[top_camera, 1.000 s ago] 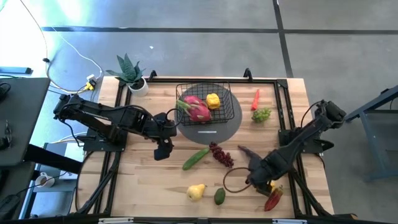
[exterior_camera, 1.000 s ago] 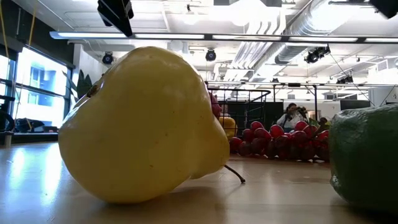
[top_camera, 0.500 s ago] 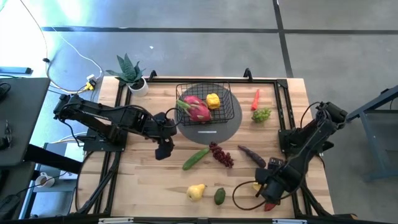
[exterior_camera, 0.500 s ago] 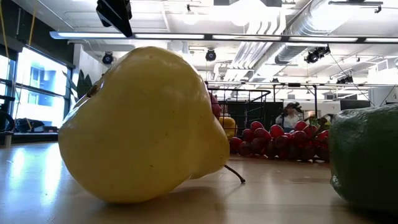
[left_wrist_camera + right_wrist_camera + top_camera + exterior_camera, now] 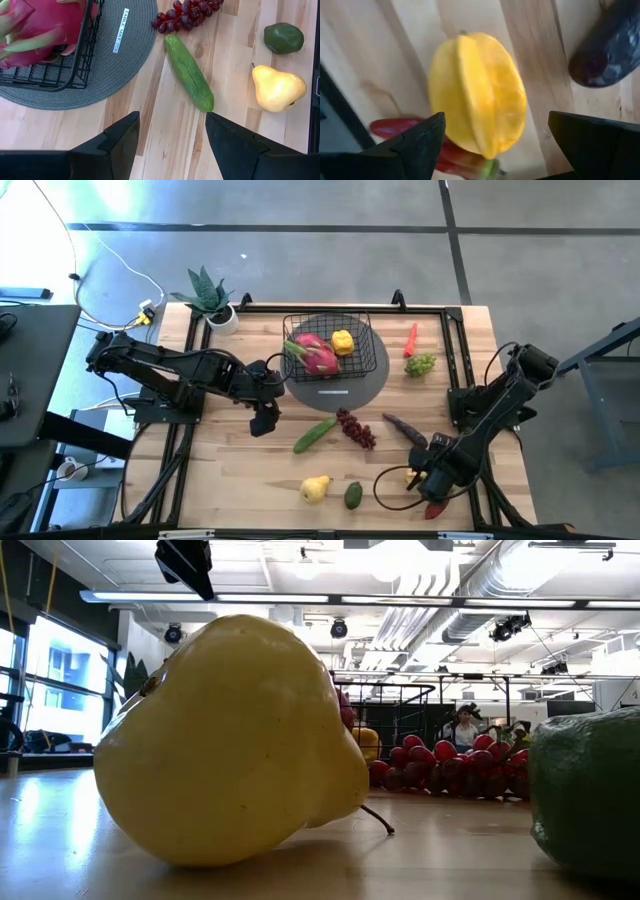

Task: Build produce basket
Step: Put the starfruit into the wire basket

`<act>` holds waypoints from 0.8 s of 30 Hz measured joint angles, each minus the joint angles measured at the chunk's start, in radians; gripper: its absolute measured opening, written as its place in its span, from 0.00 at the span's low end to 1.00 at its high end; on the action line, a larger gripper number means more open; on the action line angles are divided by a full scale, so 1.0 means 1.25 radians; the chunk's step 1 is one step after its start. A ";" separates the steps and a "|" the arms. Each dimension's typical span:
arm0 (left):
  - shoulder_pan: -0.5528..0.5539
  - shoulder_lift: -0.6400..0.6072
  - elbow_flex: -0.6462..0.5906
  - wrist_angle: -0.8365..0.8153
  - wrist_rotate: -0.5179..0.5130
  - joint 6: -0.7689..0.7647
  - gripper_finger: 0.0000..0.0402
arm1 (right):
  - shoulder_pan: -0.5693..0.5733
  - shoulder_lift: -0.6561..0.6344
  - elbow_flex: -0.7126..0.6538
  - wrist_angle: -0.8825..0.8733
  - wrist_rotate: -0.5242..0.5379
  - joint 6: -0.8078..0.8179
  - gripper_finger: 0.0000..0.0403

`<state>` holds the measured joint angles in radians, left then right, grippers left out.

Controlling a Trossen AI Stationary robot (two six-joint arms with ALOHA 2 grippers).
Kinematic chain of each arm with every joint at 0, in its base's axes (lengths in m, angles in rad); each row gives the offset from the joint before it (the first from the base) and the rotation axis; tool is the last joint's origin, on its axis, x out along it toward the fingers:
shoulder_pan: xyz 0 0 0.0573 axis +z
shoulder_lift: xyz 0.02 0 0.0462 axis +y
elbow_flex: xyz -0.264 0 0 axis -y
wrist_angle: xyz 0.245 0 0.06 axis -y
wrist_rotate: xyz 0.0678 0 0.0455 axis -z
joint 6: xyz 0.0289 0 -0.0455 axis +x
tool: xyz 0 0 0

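Here, two fruits in basket; both grippers apart, right gripper apparently straddling one starfruit.

Hid most of the starfruit under the right gripper from above; cropped the avocado at the low view's edge.

In the high view, the right gripper hangs over a yellow starfruit, a red chilli just beyond its fingers. The left gripper waits beside the black wire-mesh basket.
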<state>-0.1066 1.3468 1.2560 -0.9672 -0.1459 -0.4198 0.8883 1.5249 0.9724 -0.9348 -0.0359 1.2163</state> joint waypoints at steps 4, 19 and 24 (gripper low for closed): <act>0.000 0.000 0.000 0.000 0.000 0.000 0.54 | 0.000 0.000 -0.024 0.031 -0.008 0.005 0.82; 0.000 0.000 0.000 0.000 0.000 -0.017 0.54 | -0.035 0.001 -0.109 0.178 -0.034 -0.009 0.82; 0.000 0.000 0.000 0.000 0.000 -0.018 0.54 | -0.047 0.001 -0.127 0.216 -0.065 0.003 0.79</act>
<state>-0.1062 1.3472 1.2560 -0.9672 -0.1455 -0.4419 0.8292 1.5261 0.8143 -0.6644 -0.1170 1.2201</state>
